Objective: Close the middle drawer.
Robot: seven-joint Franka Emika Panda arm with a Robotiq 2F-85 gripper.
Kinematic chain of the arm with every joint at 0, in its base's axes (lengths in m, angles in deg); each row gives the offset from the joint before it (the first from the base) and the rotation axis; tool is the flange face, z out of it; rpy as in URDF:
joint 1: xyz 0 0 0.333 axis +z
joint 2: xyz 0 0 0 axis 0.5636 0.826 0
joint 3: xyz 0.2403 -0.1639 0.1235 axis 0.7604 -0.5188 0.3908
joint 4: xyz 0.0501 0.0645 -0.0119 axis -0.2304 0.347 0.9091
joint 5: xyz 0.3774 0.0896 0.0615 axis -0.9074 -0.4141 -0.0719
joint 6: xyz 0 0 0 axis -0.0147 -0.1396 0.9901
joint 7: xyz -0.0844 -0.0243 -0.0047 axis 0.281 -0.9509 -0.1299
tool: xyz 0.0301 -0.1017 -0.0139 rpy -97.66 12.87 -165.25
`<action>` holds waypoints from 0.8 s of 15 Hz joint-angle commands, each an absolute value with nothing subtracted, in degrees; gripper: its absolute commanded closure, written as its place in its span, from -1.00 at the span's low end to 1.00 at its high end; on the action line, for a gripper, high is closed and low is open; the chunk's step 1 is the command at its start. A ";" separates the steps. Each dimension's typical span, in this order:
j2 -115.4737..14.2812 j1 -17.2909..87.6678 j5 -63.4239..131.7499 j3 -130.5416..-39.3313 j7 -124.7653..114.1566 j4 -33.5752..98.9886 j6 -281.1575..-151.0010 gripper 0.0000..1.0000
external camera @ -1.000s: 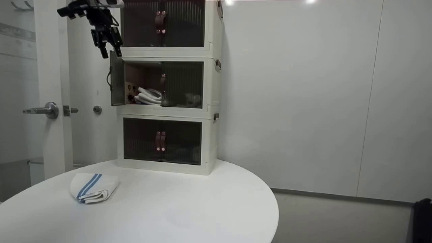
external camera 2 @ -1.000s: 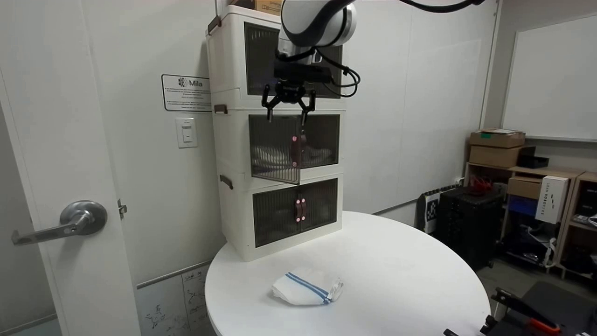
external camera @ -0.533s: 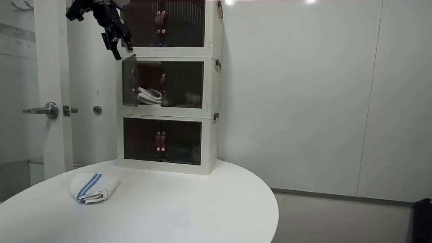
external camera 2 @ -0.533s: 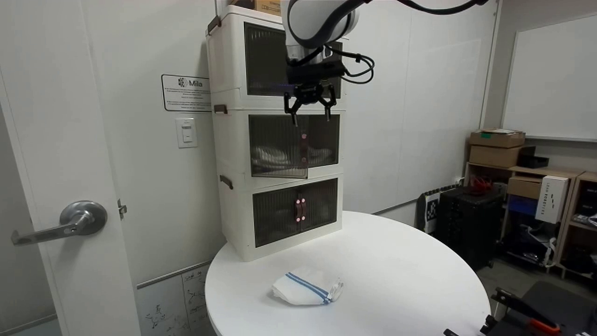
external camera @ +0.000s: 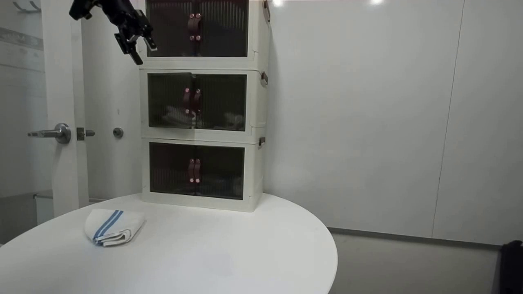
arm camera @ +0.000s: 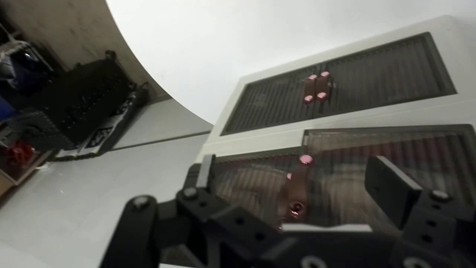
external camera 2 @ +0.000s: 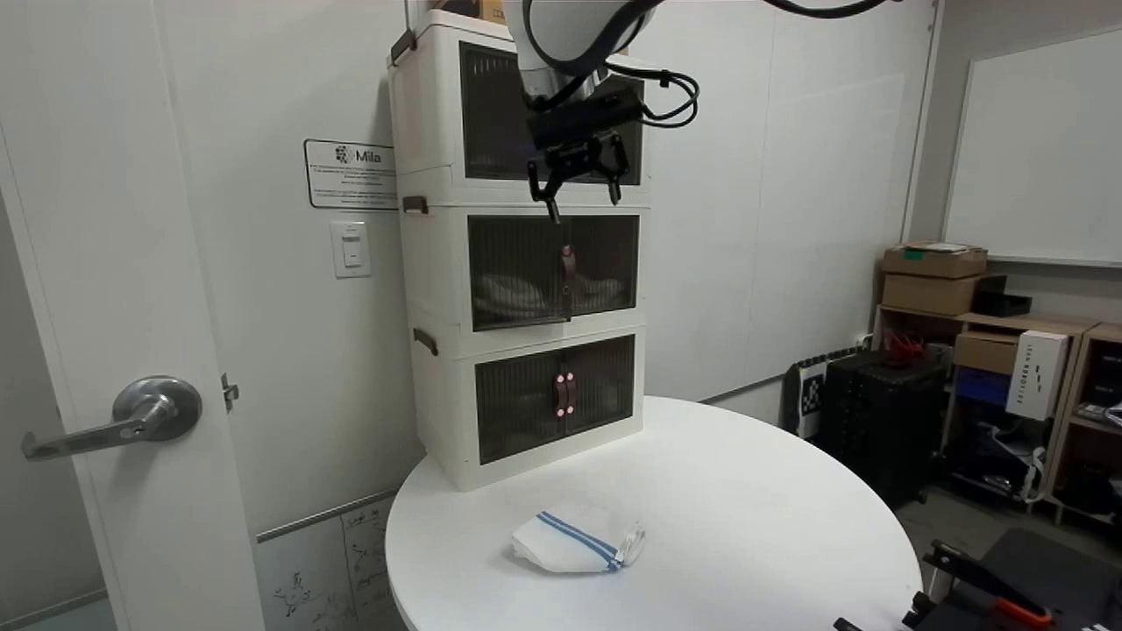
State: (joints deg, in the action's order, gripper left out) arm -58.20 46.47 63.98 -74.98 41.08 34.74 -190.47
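The middle drawer [external camera: 220, 102] is the centre unit of three stacked white boxes, with two dark see-through ribbed doors. Its grey front panel [external camera: 169, 98] is nearly shut; its free edge stands slightly proud of the neighbouring door. This slight gap also shows at the panel [external camera 2: 517, 272] in an exterior view and at the panel [arm camera: 357, 149] in the wrist view. White cloth shows dimly behind the doors. My gripper [external camera: 146, 56] is open and empty, tilted, in front of and around the top edge of the middle unit; it also shows in an exterior view [external camera 2: 585, 210] and the wrist view [arm camera: 293, 171].
The top unit [external camera: 220, 30] and bottom unit [external camera: 220, 171] have shut doors. The stack stands on a round white table [external camera: 245, 253]. A folded white cloth with blue stripes [external camera: 114, 228] lies on the table. A door with a handle [external camera 2: 158, 416] stands beside it.
The middle unit's front panel has swung from wide open to nearly shut. My gripper moved toward the stack, then drew back and up a little, and it tilted. It stayed open.
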 commanded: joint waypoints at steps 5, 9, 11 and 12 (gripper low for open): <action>-57.74 43.76 52.91 -74.97 25.67 37.04 -212.07 -1.00; -55.77 42.61 46.01 -76.06 21.32 36.22 -211.64 -1.00; -54.39 42.48 45.72 -77.15 22.75 35.33 -211.27 -1.00; -53.81 42.42 45.66 -77.61 23.06 35.12 -211.72 -1.00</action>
State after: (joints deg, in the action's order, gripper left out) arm -55.75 42.55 47.53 -76.37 23.52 36.78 -211.08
